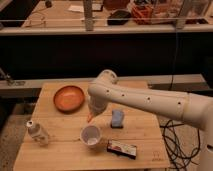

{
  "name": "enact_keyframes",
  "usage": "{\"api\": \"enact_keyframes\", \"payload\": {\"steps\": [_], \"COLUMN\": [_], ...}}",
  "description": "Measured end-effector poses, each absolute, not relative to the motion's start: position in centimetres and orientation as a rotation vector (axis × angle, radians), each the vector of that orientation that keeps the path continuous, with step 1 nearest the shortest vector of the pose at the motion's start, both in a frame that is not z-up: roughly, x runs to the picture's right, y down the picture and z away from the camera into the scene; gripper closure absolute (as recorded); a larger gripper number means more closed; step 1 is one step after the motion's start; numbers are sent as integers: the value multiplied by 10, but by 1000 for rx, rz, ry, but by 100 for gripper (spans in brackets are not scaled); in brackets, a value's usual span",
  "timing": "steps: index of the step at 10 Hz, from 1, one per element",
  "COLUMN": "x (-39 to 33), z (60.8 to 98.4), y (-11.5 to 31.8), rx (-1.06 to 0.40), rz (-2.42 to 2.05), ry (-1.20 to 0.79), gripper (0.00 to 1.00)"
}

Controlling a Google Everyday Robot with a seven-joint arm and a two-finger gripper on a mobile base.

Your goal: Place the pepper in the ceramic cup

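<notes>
A white robot arm [150, 102] reaches in from the right over a wooden table [60, 155]. All places here are given from 1 landmark, the ceramic cup [91, 135], a small white cup standing upright near the table's front edge with its mouth facing up.

The gripper [92, 113] hangs at the arm's end, pointing down, just above and slightly behind the cup. Its 2 fingers are open above the pepper [90, 119], a slim orange vegetable. Only the pepper's near, tapered end shows beneath the gripper. That end points to the front and a little left, lying on the table just behind the cup. Holding it nearly upright, narrow end down, would probably let it slide into the small opening without catching on the rim.

Behind the cup and to its left sits a round orange bowl [69, 98]. Well to the cup's left stands a clear bottle [37, 132] with a white cap. To the cup's right and a little behind lies a small blue object [118, 119], and to its right and a little in front lies a flat dark packet [122, 148]. None of these touches the cup.

The pepper looks almost in line with the cup but not yet inside it. The next move probably calls for lining up over the pepper, a descent, then closing on it.
</notes>
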State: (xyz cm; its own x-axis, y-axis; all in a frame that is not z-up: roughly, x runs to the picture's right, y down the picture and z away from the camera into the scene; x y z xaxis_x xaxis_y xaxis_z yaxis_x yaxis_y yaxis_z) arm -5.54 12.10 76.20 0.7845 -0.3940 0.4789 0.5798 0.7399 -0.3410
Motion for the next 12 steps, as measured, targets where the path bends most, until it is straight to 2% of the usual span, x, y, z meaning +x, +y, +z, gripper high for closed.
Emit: {"api": "enact_keyframes", "payload": {"steps": [1,2,7,10,12], "x": [-62,-67,-70,-70,-67], "z": [781,799,919,952,953], "y": [112,100,36,27,35], "rx": [-500,-499,-508,-505,-507], "rz": [-555,-558,-596,-643,-666], "ry": [-397,-398,-425,-477,-506], "gripper": [24,20,20,20,20]}}
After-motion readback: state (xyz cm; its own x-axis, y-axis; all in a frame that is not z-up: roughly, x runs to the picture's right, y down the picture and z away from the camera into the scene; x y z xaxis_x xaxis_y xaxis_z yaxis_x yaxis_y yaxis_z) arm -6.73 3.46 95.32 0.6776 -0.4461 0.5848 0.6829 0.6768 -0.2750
